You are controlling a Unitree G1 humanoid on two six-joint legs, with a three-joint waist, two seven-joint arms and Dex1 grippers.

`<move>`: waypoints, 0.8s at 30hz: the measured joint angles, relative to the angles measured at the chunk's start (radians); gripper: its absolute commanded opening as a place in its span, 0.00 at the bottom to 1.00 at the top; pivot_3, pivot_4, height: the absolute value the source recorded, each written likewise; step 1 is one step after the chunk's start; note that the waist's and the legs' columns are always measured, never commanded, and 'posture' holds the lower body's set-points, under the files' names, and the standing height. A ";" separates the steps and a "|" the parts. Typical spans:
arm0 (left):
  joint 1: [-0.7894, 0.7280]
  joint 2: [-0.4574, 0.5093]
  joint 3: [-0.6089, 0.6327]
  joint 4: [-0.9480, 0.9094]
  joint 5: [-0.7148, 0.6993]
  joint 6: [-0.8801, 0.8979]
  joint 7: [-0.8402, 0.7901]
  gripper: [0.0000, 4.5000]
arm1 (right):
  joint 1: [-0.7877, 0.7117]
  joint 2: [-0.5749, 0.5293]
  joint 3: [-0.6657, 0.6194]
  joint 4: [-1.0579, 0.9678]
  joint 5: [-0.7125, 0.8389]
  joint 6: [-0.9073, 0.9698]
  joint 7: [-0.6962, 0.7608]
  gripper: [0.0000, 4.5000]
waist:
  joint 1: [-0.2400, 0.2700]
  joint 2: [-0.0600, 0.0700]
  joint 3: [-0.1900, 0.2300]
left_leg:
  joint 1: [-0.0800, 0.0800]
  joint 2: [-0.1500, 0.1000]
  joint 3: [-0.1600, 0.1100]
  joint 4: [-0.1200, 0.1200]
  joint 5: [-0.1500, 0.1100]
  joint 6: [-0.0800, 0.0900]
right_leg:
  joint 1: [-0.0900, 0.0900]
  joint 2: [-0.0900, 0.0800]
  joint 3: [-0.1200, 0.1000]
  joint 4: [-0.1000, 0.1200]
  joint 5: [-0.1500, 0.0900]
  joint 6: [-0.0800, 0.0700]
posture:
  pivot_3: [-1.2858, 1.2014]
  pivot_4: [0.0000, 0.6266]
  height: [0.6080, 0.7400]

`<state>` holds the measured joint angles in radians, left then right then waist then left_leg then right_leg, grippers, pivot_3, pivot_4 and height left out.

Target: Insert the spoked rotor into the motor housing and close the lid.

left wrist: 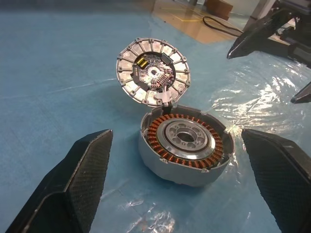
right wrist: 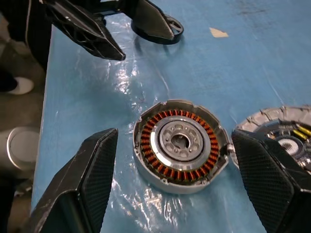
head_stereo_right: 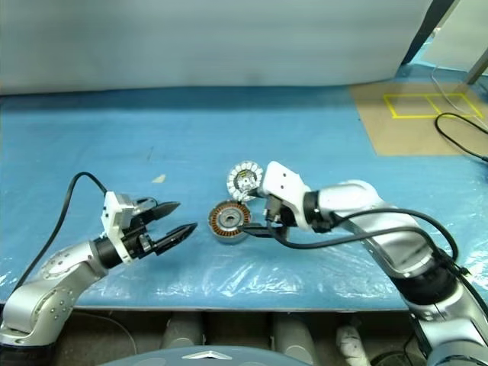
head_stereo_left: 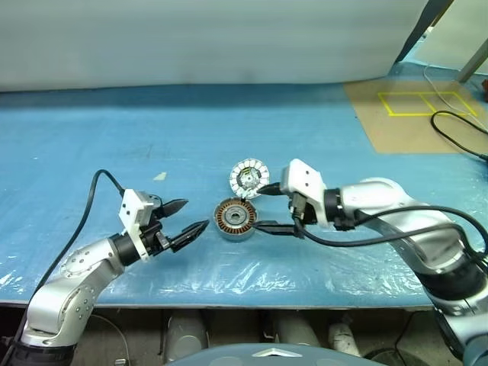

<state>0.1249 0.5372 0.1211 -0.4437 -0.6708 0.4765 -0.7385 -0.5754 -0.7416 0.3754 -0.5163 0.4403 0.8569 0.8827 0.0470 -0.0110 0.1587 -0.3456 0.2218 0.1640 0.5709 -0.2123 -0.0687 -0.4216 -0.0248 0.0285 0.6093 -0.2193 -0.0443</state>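
Resting on the blue table cover [head_stereo_left: 114,137], the motor housing [head_stereo_left: 235,218] sits coil-side up between the wide-open, empty left gripper [head_stereo_left: 187,217] and the open, empty right gripper [head_stereo_left: 268,207], while the lid [head_stereo_left: 249,178] stands tilted just behind it, touching its rim.

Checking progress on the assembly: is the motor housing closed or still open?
Open. The motor housing shows its copper windings and central hole uncovered; the lid stands tilted at its edge.
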 measured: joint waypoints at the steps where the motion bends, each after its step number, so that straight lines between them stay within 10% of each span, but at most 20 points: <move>1: -0.002 -0.001 -0.004 0.009 0.009 -0.005 -0.002 1.00 | -0.043 0.001 0.054 0.030 -0.029 -0.004 0.024 0.86 | -0.001 0.000 0.000 | 0.000 0.000 0.000 0.000 0.000 0.000 | 0.000 0.000 0.000 0.000 0.000 0.000 | 0.52 0.24 1.00; 24: 0.012 -0.029 -0.007 0.063 0.038 -0.049 -0.047 1.00 | -0.430 0.217 0.409 0.655 -0.399 -0.263 0.405 0.86 | -0.003 -0.001 0.000 | -0.003 0.001 -0.001 0.008 0.000 0.000 | -0.004 -0.001 -0.001 0.011 -0.001 -0.003 | 0.52 0.24 1.00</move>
<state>0.1368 0.5077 0.1145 -0.3807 -0.6325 0.4277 -0.7858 -1.0059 -0.5242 0.7845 0.1384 0.0417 0.5937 1.2876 0.0438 -0.0118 0.1589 -0.3486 0.2230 0.1633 0.5790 -0.2123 -0.0685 -0.4253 -0.0253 0.0278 0.6206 -0.2201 -0.0470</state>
